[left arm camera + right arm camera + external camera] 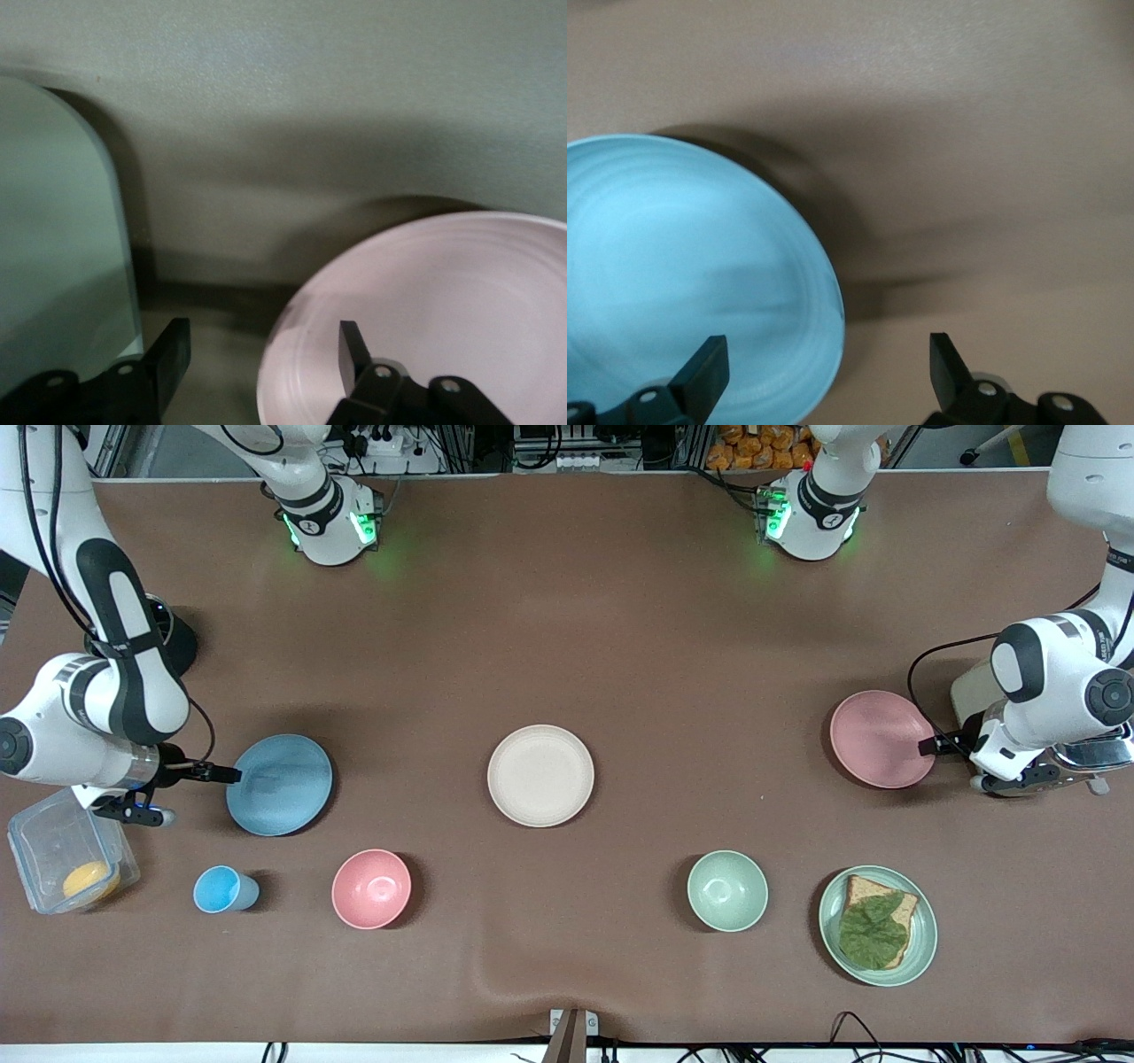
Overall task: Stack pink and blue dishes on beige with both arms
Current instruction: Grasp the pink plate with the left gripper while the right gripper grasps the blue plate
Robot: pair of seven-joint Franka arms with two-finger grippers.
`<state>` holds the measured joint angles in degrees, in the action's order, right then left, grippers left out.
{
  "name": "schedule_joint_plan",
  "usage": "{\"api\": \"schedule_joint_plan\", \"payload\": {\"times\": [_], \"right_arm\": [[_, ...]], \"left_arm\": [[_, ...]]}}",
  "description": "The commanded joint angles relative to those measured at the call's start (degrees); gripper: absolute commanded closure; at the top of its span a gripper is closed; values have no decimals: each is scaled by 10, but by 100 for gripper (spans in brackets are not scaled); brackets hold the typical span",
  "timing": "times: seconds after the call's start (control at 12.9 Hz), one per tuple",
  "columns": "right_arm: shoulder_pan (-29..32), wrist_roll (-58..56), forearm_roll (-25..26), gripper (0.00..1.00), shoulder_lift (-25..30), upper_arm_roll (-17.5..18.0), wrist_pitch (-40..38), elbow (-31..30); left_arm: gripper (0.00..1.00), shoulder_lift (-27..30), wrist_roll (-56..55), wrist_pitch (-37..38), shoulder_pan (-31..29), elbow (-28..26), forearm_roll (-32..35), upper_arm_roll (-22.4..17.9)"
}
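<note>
Front view, working from the camera's edge upward: nearest is a pale green plate (924, 948) with bread (899, 911) and a leaf (870, 932) on it, toward the left arm's end. Next row has a green bowl (727, 890), a pink bowl (371, 888), a small blue cup (221, 889) and a clear container (53, 841) holding something orange (90, 880) at the right arm's end.

Farther up sits the beige plate (540, 775), flat and mid-surface, nothing on it. Round, so no real long axis or pointing direction for any of these plates; all of them have the rim facing up.

Blue plate (282, 784) is level with it toward the right arm's end. Right end effector (229, 774) is at its rim, fingers spread; the right wrist view shows one finger (704, 369) over the plate (691, 274) and the other off its edge, so the rim sits between them, not clenched.

Pink plate (877, 737) is a bit farther up, toward the left arm's end. Left end effector (928, 746) is at its edge, partly open and closing, and in the left wrist view one finger (353, 354) is over the plate (461, 301) and the other outside it. Neither plate is off the brown surface (567, 620) yet.
</note>
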<state>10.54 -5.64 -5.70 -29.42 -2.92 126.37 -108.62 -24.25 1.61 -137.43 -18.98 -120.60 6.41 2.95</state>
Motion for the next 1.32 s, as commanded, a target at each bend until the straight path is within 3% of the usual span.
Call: {"api": "schedule_joint_plan", "payload": {"times": [0.0,0.47,0.54,0.62,0.7,0.86,1.01,1.09,1.17,1.24], "right_arm": [[1,3,-13,0,-23,6,23,2],[-5,5,-25,0,-51,6,37,7],[-4,2,-25,22,-54,6,38,6],[-3,-2,-25,80,-55,6,37,7],[-4,-2,-24,100,-54,6,36,7],[-3,-2,-24,100,-54,6,34,10],[-3,-2,-24,100,-53,6,34,13],[-3,-3,-24,100,-52,6,34,14],[-3,-3,-24,100,-51,6,33,14],[-3,-6,-24,100,-50,6,33,14]], "left_arm": [[28,-18,15,-8,-22,14,13,5],[44,-22,15,-8,-20,17,7,6],[44,-23,15,-8,-19,17,7,7],[45,-23,14,-8,-18,18,7,7],[46,-27,13,-8,-15,22,4,7],[52,-30,13,-8,-11,27,-8,7],[83,-30,10,-8,-10,31,-18,17],[93,-30,9,-8,-11,31,-18,20],[100,-30,9,-8,-12,32,-18,21],[100,-29,9,-8,-12,33,-18,21]]}}
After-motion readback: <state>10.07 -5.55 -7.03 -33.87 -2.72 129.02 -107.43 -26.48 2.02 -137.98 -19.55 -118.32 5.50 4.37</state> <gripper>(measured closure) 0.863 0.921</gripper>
